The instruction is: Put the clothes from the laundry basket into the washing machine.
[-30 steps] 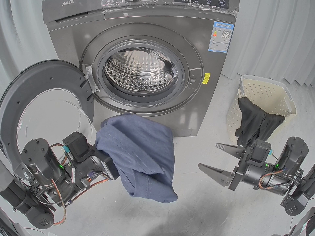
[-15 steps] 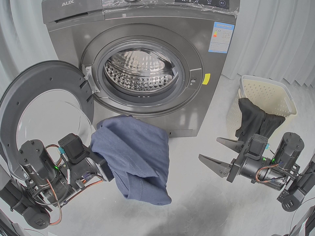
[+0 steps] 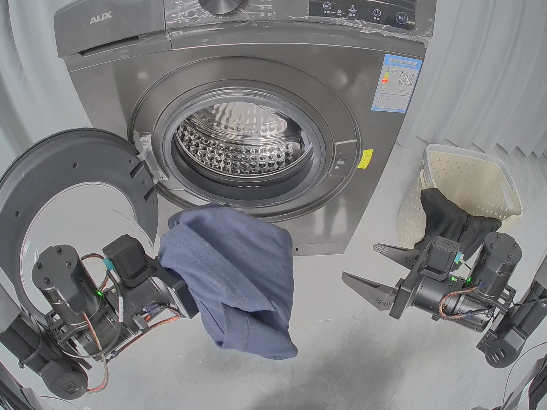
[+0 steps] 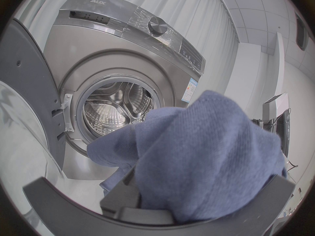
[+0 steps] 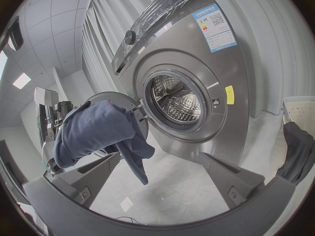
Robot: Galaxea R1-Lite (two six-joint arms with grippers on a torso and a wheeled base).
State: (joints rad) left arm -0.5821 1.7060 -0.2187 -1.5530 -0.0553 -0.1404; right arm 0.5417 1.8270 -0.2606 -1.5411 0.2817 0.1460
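Note:
A blue garment hangs in the air below the open drum of the grey washing machine, its top edge level with the lower door ring. My left gripper is shut on it, and the cloth drapes over the fingers. My right gripper stands open with nothing in it, high above the floor, just in front of the laundry basket. A black garment hangs over the basket's near rim. From the right wrist, the blue garment is seen left of the drum opening.
The round washer door is swung fully open to the left, close behind my left arm. The cream basket stands on the floor right of the machine, against pale curtains. Bare grey floor lies between the two arms.
The head camera has shifted and the washer now looks larger and lower. My left gripper with the blue garment has drifted slightly left. The right gripper stays open.

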